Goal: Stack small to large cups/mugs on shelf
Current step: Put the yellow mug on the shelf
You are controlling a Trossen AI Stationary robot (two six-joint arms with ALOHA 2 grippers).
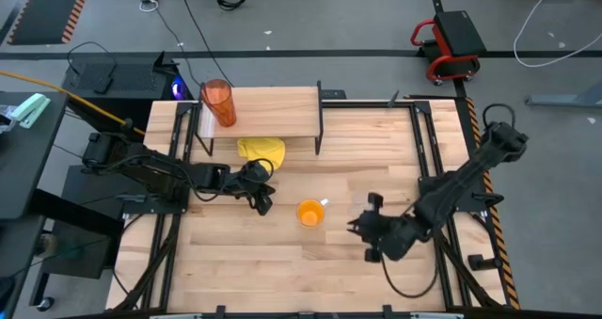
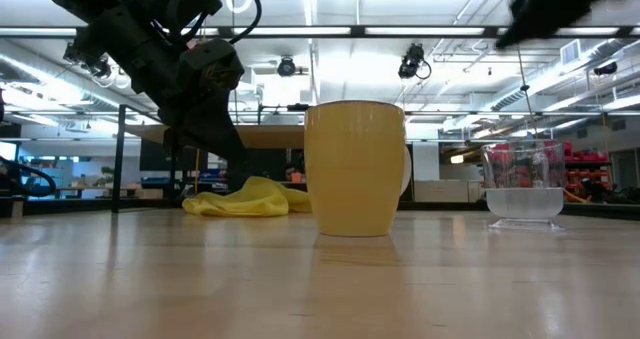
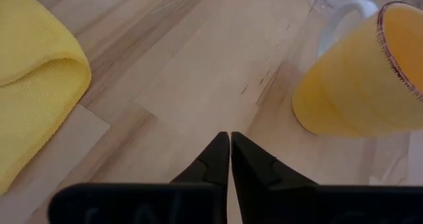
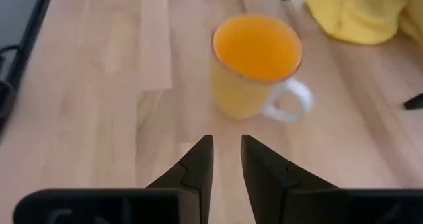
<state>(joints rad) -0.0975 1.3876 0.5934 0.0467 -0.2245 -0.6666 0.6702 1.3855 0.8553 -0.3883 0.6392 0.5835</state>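
Between both arms on the surface [image 1: 235, 263] stands the orange mug [image 1: 310, 212], unstacked. Left tool [image 1: 262, 203] is pinched empty; right tool [image 1: 362, 228] is narrowly parted, facing it, likely to grasp.

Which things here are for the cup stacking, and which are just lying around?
For the job:
- orange tumbler, standing on the shelf
- orange mug, on the table
- small clear cup, on the table

Just lying around:
- yellow cloth, by the shelf
- red cart, on the floor

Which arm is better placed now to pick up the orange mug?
Probably right: the right gripper points straight at the orange mug, fingers slightly apart. The left gripper is shut, with the mug off to one side.
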